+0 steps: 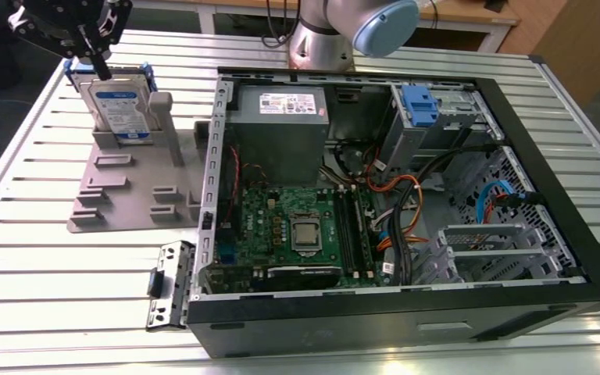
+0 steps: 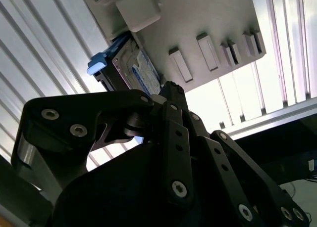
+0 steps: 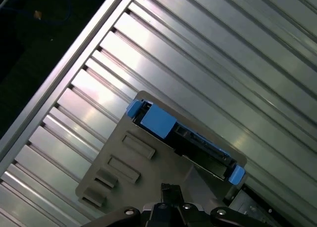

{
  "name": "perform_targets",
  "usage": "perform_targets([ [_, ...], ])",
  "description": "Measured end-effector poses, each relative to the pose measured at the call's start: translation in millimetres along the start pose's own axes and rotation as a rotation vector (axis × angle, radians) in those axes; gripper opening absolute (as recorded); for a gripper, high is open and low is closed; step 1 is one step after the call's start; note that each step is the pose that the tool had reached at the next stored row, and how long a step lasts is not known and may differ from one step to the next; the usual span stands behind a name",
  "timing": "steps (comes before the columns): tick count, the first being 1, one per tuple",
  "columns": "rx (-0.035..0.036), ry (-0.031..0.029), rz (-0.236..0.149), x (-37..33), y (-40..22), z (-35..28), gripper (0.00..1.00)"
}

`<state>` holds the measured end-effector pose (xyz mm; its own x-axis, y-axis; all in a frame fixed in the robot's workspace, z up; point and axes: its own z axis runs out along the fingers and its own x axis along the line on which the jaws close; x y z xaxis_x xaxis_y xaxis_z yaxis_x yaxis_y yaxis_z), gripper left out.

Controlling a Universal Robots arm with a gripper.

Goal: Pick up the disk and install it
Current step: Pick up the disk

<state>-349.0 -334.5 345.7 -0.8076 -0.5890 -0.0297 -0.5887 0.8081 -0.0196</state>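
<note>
The disk (image 1: 118,105) stands upright on its edge in a grey holder (image 1: 133,187) at the exterior view's far left, its white-and-blue label facing the camera and blue rails along its sides. My gripper (image 1: 100,70) hangs just over the disk's top edge, and its dark tip overlaps that edge. In the first wrist view the disk (image 3: 183,138) shows from above, blue rail ends at both corners, with the gripper (image 3: 168,190) a little way off it. In the second wrist view the disk (image 2: 136,66) lies beyond the gripper's black linkages (image 2: 168,88).
An open computer case (image 1: 383,180) lies on the slatted metal table (image 1: 50,266), to the exterior view's right of the holder. Inside are a grey power supply box (image 1: 277,117), a green board and a metal cage with a blue latch (image 1: 420,101). A silver-grey bracket (image 1: 172,285) lies by the case's near left corner.
</note>
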Motion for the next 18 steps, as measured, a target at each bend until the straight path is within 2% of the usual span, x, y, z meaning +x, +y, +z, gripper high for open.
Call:
perform_targets([
  [18,-0.0022,-0.0014,-0.075,0.0,0.0,0.0,0.10],
])
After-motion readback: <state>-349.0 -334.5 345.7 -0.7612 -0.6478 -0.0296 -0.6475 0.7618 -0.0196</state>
